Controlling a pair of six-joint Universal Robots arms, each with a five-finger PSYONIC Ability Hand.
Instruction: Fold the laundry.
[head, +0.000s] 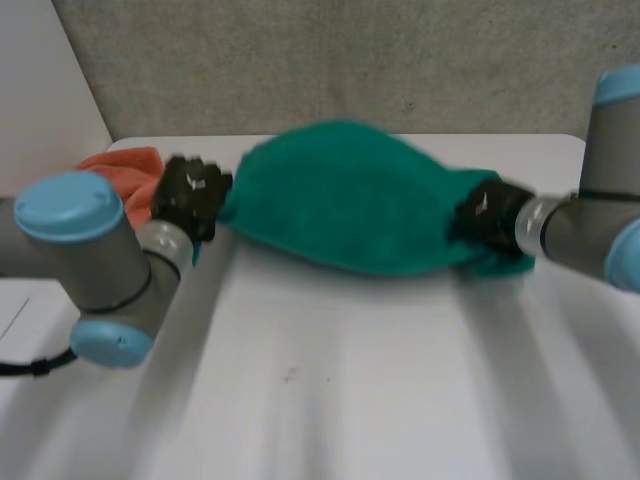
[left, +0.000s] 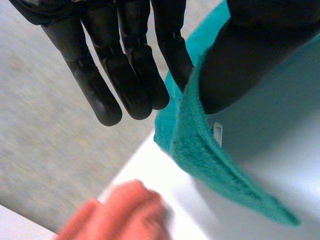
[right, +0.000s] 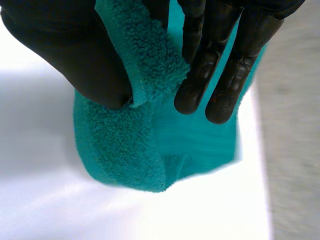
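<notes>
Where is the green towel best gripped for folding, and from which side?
At its opposite ends, one hand from each side, pinching the hemmed edge. The green towel spans between left hand and right hand, so end grips likely keep it spread.

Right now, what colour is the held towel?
The towel is teal green, clearest in head view.

green towel (head: 350, 200): teal terry cloth, hemmed edge, small white tag (left: 217, 134) near its left end.
pose: stretched sideways over the far half of the counter (head: 350, 380), middle billowing upward.
hold: left end pinched by the left hand (head: 190, 197), right end by the right hand (head: 490, 218).
orange cloth (head: 125, 165): crumpled at the counter's far left corner, just beyond the towel's left end.
</notes>
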